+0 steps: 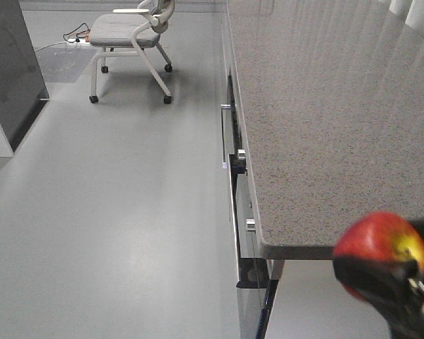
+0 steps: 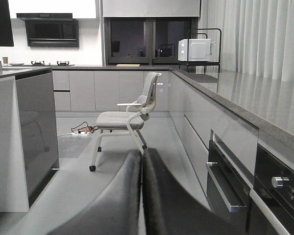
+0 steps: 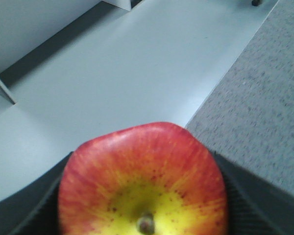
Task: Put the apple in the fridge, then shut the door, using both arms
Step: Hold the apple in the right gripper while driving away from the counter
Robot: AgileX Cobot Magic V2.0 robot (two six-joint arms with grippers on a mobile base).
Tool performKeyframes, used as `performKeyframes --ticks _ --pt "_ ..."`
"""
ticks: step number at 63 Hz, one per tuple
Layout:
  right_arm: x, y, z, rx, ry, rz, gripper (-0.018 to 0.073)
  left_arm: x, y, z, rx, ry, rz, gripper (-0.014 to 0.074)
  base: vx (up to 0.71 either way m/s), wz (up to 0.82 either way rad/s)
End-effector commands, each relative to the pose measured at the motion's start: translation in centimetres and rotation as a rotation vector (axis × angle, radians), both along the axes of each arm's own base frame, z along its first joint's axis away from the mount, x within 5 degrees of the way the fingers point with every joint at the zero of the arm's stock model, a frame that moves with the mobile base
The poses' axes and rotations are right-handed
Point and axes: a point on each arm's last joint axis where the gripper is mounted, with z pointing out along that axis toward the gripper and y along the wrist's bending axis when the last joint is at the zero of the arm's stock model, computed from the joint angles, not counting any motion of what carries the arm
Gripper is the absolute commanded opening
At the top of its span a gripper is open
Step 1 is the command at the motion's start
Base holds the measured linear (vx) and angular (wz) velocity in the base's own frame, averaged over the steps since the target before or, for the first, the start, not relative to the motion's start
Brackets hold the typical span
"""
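Apple (image 3: 143, 176) red, yellow-streaked; countertop (image 1: 325, 106) speckled grey.

A speckled grey stone counter (image 1: 325, 106) fills the right side. Under its front edge sits a built-in oven (image 2: 235, 171) with a steel handle. At the counter's far end a white microwave (image 2: 194, 49) stands on a black rack. Left of the counter, on the grey floor (image 1: 127, 212), stands a white-framed wheeled office chair (image 1: 131, 35), cables (image 2: 81, 130) beside it.
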Motion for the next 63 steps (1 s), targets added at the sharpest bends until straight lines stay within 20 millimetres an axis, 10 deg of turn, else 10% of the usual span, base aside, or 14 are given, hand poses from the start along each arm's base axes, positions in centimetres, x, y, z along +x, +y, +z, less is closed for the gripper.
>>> performKeyframes --ticks 1,25,63 --pt "-1.8 -0.5 0.8 0.078 -0.07 0.007 0.0402 -0.1 0.0 0.0 -0.016 -0.064 0.003 -0.0006 0.0 0.0" --pt "-6.2 -2.2 -1.3 0.124 -0.118 0.033 0.0401 -0.1 0.0 0.0 -0.016 -0.064 0.003 -0.0006 0.0 0.0" --pt "-6.5 -2.2 -1.2 0.136 -0.122 0.037 0.0401 -0.1 0.0 0.0 -0.016 -0.064 0.003 -0.0006 0.0 0.0"
